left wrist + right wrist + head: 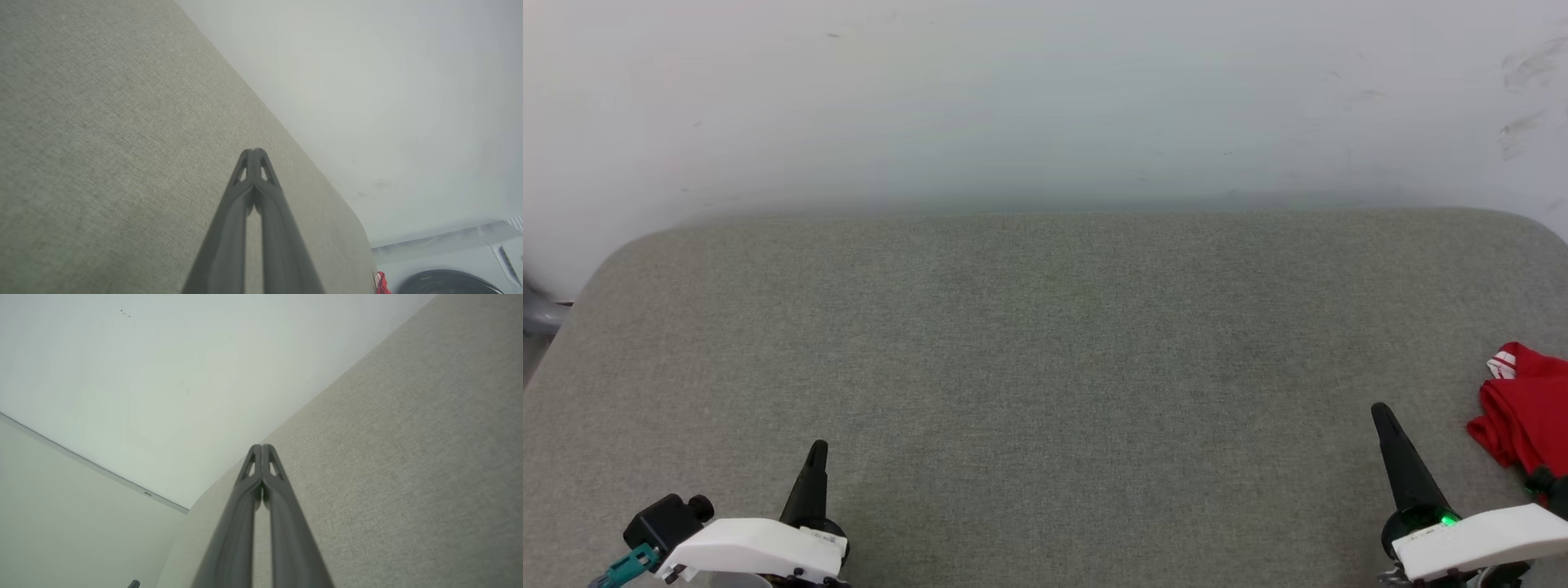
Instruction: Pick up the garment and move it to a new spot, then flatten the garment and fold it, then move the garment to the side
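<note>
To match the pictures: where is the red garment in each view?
Head view: garment crumpled at the right edge, beside the right claw.
Left wrist view: garment, a small red bit at the bottom edge, right of the left claw.
Right wrist view: right claw points along the grey surface toward the white wall.
Shared landmark: grey surface meeting white wall.

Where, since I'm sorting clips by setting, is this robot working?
Probably a laundry room or a mock-up of one: a grey fabric-covered table against a plain white wall, a crumpled red garment at the table's right edge, and what looks like a front-loading washing machine beyond.
</note>
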